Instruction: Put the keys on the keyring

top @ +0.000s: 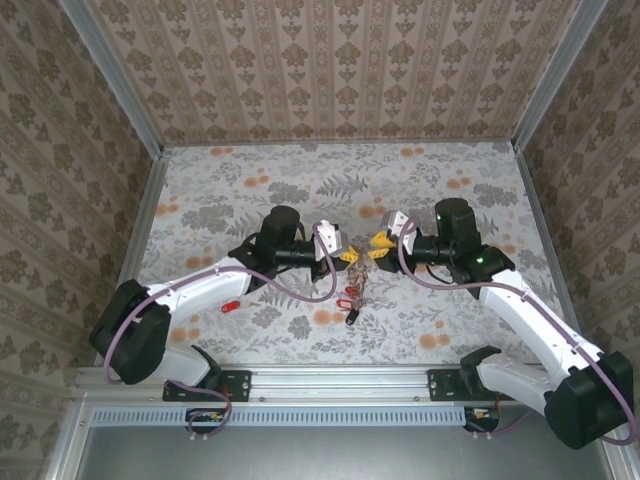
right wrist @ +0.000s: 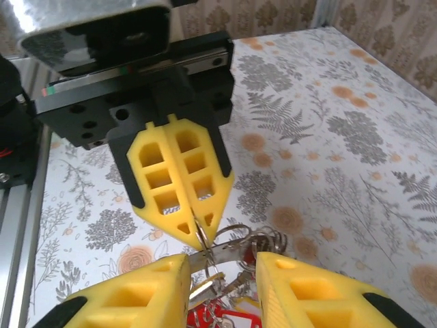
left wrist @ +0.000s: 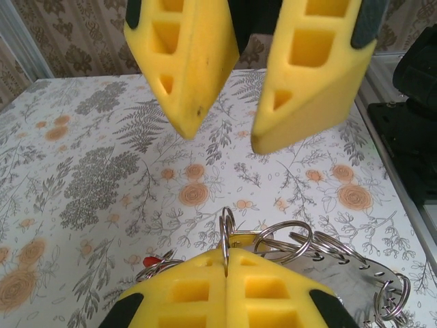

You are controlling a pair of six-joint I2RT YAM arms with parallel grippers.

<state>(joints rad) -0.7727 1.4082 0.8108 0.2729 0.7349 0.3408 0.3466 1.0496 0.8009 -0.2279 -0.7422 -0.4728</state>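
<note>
Keyring [left wrist: 345, 272] pinched in left end effector [left wrist: 226, 256]; right end effector [left wrist: 225, 140] spread alongside.

Free to pass over the far half of the table [top: 330, 175], right up to the walls [top: 330, 70]. Free too along both side edges, but only farther back than the elbows of left arm [top: 190, 290] and right arm [top: 530, 320]. Blocked dead centre by left gripper [top: 347, 256] and right gripper [top: 381, 242], tip to tip, just a narrow slot between. Open between the spread right fingers [right wrist: 157, 287]; no way between the left fingers [left wrist: 184, 290], clamped on the keyring [left wrist: 345, 273]. Blocked under the tips by bunched keys [top: 352, 298]. Blocked beside left arm by a lone red key [top: 230, 305].
</note>
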